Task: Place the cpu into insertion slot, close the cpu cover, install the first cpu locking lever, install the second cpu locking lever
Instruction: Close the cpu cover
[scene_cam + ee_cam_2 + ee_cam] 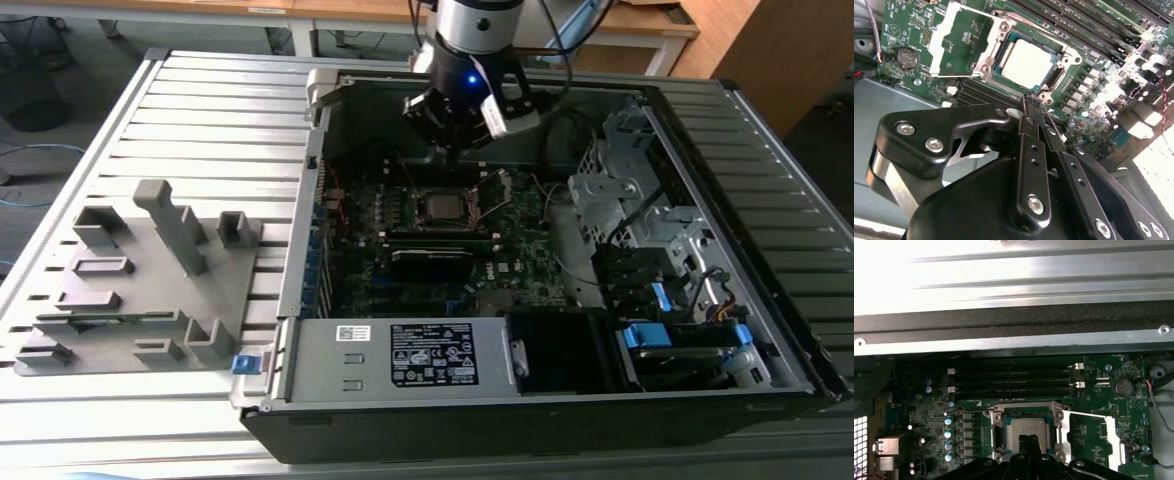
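Grey fixture tray [134,270] at exterior view's left. Cpu [1029,62] seated in insertion slot [1054,77], cpu cover [961,42] flipped open beside it. Gripper [1033,104] closed, empty, tips by cpu's edge, contact unclear.

The exterior view stands well back and high, looking steeply down on the whole open computer case [400,440] on the slatted table [200,110] — the arm [474,30] hangs at the far side. Both wrist views sit close over the motherboard [909,30]. The second wrist view looks obliquely past the gripper [1033,102] onto the cpu [1028,64]; the first wrist view looks across the board toward the case wall, perhaps from slightly farther off. All three share the cpu — both wrist views also the memory slots [1089,25].
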Motion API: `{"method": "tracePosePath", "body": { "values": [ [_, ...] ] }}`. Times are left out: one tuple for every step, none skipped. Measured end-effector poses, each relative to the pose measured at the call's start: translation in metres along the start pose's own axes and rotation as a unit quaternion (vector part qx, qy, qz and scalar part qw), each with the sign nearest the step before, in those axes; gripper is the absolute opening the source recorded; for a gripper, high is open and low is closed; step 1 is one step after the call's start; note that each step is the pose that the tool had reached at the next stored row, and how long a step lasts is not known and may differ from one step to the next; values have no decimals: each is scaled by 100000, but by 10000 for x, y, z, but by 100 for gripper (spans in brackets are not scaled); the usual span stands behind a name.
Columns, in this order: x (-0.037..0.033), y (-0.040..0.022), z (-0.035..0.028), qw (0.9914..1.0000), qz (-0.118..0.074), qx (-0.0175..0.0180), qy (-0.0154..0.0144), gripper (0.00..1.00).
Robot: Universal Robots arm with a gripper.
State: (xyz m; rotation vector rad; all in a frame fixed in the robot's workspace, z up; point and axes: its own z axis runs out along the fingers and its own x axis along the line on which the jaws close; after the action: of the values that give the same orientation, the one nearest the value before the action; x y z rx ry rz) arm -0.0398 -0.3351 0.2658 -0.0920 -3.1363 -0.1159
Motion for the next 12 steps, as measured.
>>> {"method": "tracePosePath", "body": {
  "values": [
    [-7,1,0,100000,-33,-1,4,11],
    [-12,1,0,100000,-87,-2,6,11],
    [-16,2,0,100000,-133,-4,9,11],
    [-16,2,0,100000,-137,-1,10,11],
    [-16,2,0,99999,-511,3,37,11],
    [-16,2,-3,99998,-692,2,50,11],
    [-16,2,-3,99998,-692,1,51,11],
    [-16,2,-3,99998,-694,1,50,11],
    [-16,3,-10,99998,-691,-1,51,11],
    [-16,3,-11,99998,-693,3,51,11],
    [-16,3,-14,99998,-693,2,52,11],
    [-16,3,-17,99998,-693,1,51,11]
  ]
}}
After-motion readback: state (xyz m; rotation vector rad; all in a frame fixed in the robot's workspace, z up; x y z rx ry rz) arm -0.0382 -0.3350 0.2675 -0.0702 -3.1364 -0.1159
